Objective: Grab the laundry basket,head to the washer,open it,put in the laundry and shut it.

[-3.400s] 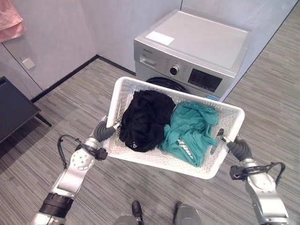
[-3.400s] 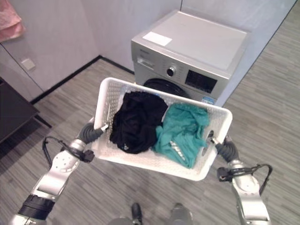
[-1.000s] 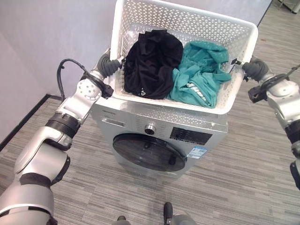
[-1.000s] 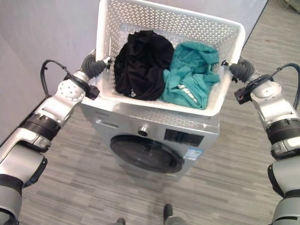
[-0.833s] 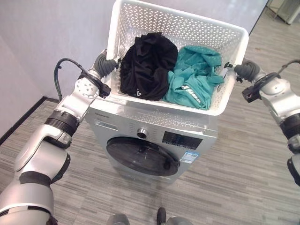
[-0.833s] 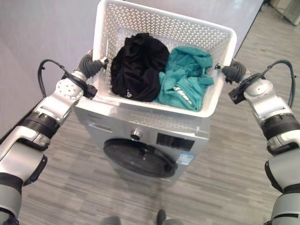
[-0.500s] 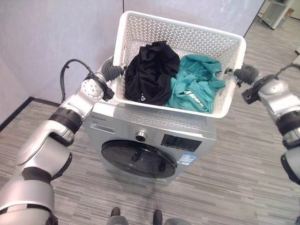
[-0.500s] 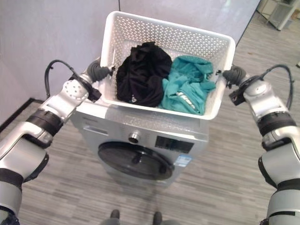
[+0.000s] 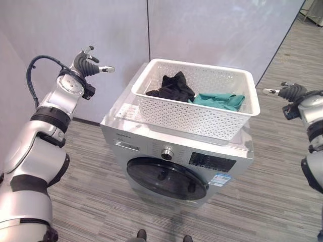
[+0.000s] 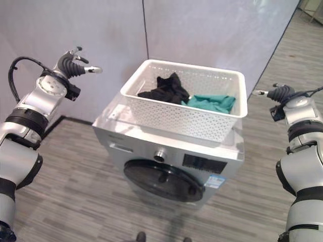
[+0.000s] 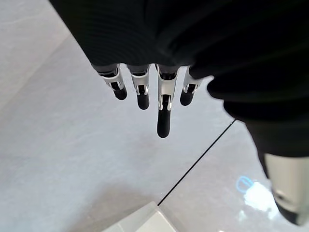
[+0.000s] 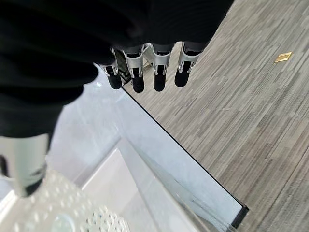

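The white perforated laundry basket (image 9: 194, 115) rests on top of the silver washer (image 9: 151, 142). A black garment (image 9: 174, 85) lies in it on the left and a teal garment (image 9: 219, 99) on the right. The washer's round dark door (image 9: 166, 177) is closed. My left hand (image 9: 87, 64) hangs in the air well left of the basket, open and holding nothing, its fingers (image 11: 163, 111) relaxed. My right hand (image 9: 290, 92) is off to the basket's right, open too, with its fingers (image 12: 137, 72) loose and its thumb stretched toward the basket.
Grey wall panels (image 9: 202, 30) with a dark vertical seam stand right behind the washer. Striped grey floor (image 9: 91, 176) spreads in front of and to both sides of the machine.
The basket has come down to rest on the washer's top. Both hands have let go of its ends and moved outward, away from it. The camera view has also shifted.
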{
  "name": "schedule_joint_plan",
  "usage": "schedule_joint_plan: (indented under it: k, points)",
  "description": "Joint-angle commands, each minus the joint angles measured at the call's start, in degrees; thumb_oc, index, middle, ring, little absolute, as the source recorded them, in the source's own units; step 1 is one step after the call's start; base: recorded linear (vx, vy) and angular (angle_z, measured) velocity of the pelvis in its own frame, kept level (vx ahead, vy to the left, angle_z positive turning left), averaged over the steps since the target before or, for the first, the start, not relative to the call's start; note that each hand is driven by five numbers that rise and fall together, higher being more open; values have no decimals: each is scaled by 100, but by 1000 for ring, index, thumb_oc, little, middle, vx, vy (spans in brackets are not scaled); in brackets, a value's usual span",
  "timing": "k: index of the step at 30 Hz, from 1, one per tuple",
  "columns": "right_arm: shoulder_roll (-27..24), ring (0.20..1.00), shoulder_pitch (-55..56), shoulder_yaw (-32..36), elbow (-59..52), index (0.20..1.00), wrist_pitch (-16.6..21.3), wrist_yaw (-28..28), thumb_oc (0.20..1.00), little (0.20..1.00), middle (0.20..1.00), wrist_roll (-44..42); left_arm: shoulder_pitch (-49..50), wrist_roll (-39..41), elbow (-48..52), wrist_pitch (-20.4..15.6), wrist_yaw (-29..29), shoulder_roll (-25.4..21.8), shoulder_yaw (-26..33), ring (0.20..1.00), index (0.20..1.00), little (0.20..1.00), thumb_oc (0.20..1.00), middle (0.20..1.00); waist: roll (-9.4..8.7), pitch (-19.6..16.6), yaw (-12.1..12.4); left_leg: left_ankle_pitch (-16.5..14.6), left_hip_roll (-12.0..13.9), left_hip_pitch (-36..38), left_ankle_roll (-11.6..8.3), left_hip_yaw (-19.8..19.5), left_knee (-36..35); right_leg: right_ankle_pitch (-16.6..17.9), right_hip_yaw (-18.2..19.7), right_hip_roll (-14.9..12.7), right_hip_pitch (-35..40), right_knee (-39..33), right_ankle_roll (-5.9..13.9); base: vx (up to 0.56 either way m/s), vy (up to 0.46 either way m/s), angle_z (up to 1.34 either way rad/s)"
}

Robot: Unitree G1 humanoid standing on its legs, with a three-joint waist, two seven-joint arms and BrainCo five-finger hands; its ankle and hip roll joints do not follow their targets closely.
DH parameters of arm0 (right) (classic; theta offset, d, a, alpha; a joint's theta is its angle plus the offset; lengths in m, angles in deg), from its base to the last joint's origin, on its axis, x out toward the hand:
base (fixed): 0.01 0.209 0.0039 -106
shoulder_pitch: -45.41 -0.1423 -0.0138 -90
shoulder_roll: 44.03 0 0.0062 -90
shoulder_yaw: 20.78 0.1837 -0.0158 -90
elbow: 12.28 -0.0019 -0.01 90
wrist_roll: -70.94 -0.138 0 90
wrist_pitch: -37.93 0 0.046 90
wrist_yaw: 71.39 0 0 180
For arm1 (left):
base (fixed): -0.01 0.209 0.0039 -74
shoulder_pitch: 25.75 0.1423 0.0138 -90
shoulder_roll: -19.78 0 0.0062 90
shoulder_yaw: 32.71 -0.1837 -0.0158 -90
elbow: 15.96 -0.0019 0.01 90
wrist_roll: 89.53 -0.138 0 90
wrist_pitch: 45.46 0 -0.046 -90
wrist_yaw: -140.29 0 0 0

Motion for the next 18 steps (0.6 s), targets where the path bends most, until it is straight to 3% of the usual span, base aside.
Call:
schedule_joint_plan:
  k: [1, 8, 10, 12, 13, 14, 16, 17, 18]
  points:
    - [-538, 1000, -216, -97, 200, 1000, 245, 403, 1000, 1000, 1000, -213, -237, 183, -152, -317, 370, -109, 199, 1000, 1000, 1000, 1000, 1000, -87, -300, 106, -283, 215, 129, -53, 55, 54, -390, -36, -344, -132, 405, 389, 0, 0, 0]
    - [-1209, 1000, 1085, 1341, -943, 1000, 634, 852, 1000, 1000, 1000, -728, 963, 129, 977, -459, 693, -788, 1362, 1000, 1000, 1000, 1000, 1000, -61, -334, 66, -273, 160, 112, -31, 90, -12, -348, -49, -394, -157, 360, 420, 11, 4, 0]
    - [-1408, 1000, 2264, 2239, -1738, 1000, 710, 985, 1000, 1000, 1000, -489, 1952, -8, 1590, -468, 755, -1094, 2147, 1000, 1000, 1000, 1000, 1000, -40, -326, 16, -298, 152, 130, -18, 121, -44, -339, -36, -414, -153, 323, 430, 0, 0, 0]
    - [-1385, 1000, 2919, 2725, -2127, 1000, 716, 1048, 1000, 1000, 1000, -344, 2429, -66, 1766, -445, 755, -1180, 2468, 1000, 1000, 1000, 1000, 1000, -50, -347, 14, -311, 152, 144, -11, 139, -54, -328, -27, -425, -154, 304, 431, 5, 7, -2]
    - [-1254, 1000, 3807, 3337, -2737, 1000, 741, 1098, 1000, 1000, 1000, -31, 3304, -79, 2005, -455, 736, -1220, 3139, 1000, 1000, 1000, 1000, 1000, -37, -326, -30, -316, 140, 140, 5, 173, -67, -294, 2, -439, -181, 276, 437, 24, 13, -5]
    - [-1248, 1000, 3876, 3384, -2779, 1000, 728, 1101, 1000, 1000, 1000, -20, 3332, -86, 2032, -446, 736, -1215, 3143, 1000, 1000, 1000, 1000, 1000, -38, -342, -20, -334, 143, 159, 3, 175, -78, -311, 0, -435, -165, 271, 439, 21, 10, -7]
    - [-987, 1000, 4597, 3899, -3248, 1000, 765, 1146, 1000, 1000, 1000, 168, 4102, -74, 2189, -438, 726, -1094, 3669, 1000, 1000, 1000, 1000, 1000, -29, -328, -36, -351, 138, 185, 12, 204, -96, -296, 24, -442, -156, 233, 441, 32, 6, -14]
    - [-625, 1000, 5344, 4386, -3616, 1000, 842, 1185, 1000, 1000, 1000, 363, 4945, -106, 2362, -467, 764, -903, 4282, 1000, 1000, 1000, 1000, 1000, -28, -310, -42, -370, 136, 195, 23, 230, -106, -294, 35, -457, -156, 203, 437, 28, 5, -18]
    - [-615, 1000, 5390, 4408, -3655, 1000, 831, 1185, 1000, 1000, 1000, 372, 4990, -113, 2397, -458, 762, -896, 4303, 1000, 1000, 1000, 1000, 1000, -27, -323, -41, -371, 136, 200, 24, 232, -109, -293, 37, -456, -152, 200, 437, 29, 1, -17]
